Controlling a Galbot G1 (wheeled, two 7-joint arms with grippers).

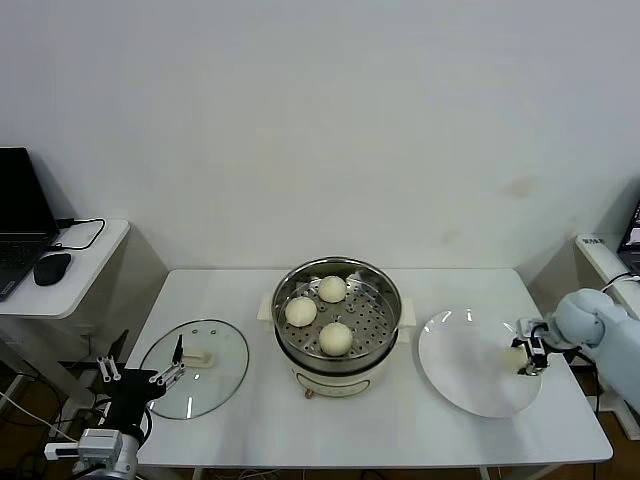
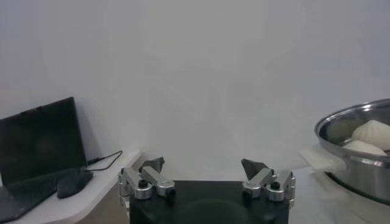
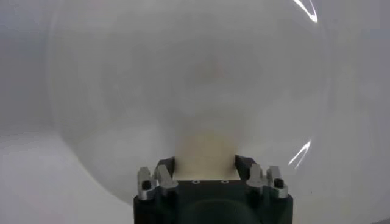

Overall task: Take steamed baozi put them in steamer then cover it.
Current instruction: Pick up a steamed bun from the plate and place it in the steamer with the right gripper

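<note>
Three baozi (image 1: 332, 289) lie in the steel steamer (image 1: 338, 268) on its cream pot base at the table's middle. A fourth baozi (image 1: 516, 357) is on the white plate (image 1: 470, 385) at the right. My right gripper (image 1: 530, 356) is over the plate's far right edge, shut on that baozi (image 3: 206, 155) with a finger against each side. The glass cover (image 1: 215, 385) with its cream handle (image 1: 203, 358) lies flat on the table at the left. My left gripper (image 1: 140, 373) is open and empty at the cover's left edge. The left wrist view shows the steamer (image 2: 353, 158).
A side table at the far left holds a laptop (image 1: 20, 215), a mouse (image 1: 52, 268) and a cable. Another side table edge (image 1: 600, 250) stands at the far right behind my right arm. A white wall is behind the table.
</note>
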